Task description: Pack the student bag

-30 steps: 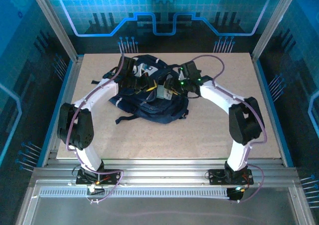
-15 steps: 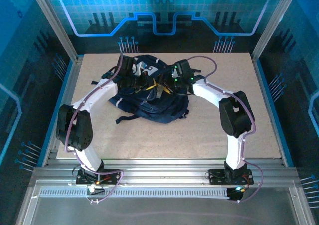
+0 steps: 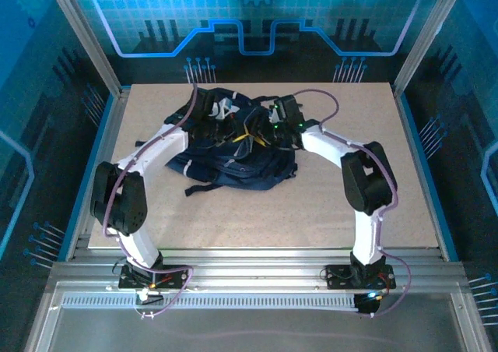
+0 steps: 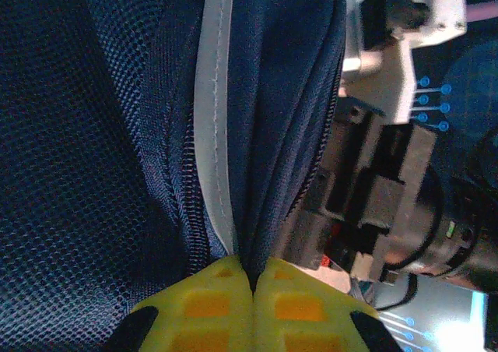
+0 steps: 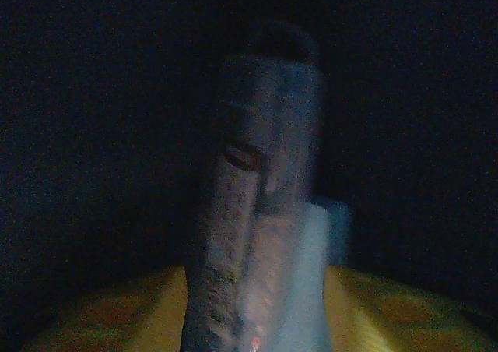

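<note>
student bag (image 3: 233, 163) lies on the table (image 3: 334, 212), far-centre, between the 2 arms, slumped with its top toward the back wall and black straps trailing off the near-left edge.

left gripper (image 3: 222, 126): fully closed, pinching a fold of the bag's navy fabric at the top opening. In the left wrist view the 2 yellow fingertips (image 4: 210, 305) meet with cloth between them. The pale grey stripe (image 4: 212, 118) and a run of zip teeth (image 4: 189, 181) lead straight down into the pinch at the left gripper (image 4: 253, 278). Mesh-textured bag panel (image 4: 85, 134) is to the left of it.

right gripper (image 3: 261, 138): reaching in at the bag's opening from the right side. The right wrist view is very dark (looks like bag interior around it). Its jaws stand about halfway, closed on a pale grey item (image 5: 261, 173) that stands upright between the yellow fingers (image 5: 389, 305). The item is tall and narrow with a dark loop at its top; I cannot tell what it is. Right gripper (image 5: 257, 297) has it by the lower end.

Both grippers are near each other over the bag's top.
</note>
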You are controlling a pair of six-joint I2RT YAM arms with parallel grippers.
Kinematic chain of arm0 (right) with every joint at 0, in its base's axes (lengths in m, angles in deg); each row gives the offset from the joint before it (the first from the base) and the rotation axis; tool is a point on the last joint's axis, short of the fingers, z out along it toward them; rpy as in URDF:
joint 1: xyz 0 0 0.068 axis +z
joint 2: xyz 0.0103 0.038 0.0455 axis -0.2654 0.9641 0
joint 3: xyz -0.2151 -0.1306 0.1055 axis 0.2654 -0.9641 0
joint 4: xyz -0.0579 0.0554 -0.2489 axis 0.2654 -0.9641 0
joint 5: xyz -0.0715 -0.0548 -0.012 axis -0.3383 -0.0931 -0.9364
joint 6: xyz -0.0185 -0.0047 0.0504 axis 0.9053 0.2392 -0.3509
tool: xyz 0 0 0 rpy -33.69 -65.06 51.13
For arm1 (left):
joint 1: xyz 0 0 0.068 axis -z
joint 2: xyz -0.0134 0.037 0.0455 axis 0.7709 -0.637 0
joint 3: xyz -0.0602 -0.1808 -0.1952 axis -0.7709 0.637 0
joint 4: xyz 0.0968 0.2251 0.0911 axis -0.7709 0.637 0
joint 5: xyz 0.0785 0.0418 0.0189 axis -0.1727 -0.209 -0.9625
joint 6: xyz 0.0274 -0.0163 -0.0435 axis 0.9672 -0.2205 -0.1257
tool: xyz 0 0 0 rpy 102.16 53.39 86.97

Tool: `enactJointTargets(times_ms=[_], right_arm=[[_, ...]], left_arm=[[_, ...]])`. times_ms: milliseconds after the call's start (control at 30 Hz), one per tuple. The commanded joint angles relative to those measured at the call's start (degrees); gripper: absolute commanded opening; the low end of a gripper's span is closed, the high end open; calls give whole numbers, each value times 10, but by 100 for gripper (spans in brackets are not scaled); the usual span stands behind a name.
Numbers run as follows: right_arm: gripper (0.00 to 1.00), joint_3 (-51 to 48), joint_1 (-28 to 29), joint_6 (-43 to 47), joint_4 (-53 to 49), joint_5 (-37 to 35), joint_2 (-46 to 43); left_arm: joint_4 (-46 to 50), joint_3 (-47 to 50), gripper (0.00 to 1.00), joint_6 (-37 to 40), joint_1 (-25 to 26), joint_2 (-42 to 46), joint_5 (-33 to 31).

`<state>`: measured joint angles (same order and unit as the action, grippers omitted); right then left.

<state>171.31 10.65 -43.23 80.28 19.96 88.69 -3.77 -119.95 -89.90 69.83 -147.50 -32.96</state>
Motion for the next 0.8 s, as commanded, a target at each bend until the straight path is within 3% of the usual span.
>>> enactJointTargets(times_ms=[0,133,267,333,400,567,767], right_arm=[[57,-45,-11,80,-97,-39,-101],[65,-87,-10,140,-199,-124,-187],[68,-144,5,154,-244,-169,-268],[69,-167,28,148,-257,-194,-298],[69,-188,62,132,-259,-211,-316],[66,-198,156,78,-237,-272,-303],[56,-114,233,39,-236,-361,-207]], left_arm=[[-92,-21,3,-42,28,-17,56],[-129,-27,15,-72,39,-37,44],[-145,-20,42,-89,35,-26,25],[-155,0,47,-90,23,-2,5],[-172,34,60,-95,4,29,-16],[-177,114,63,-92,-56,87,-30],[-180,216,64,-89,-99,140,-52]])
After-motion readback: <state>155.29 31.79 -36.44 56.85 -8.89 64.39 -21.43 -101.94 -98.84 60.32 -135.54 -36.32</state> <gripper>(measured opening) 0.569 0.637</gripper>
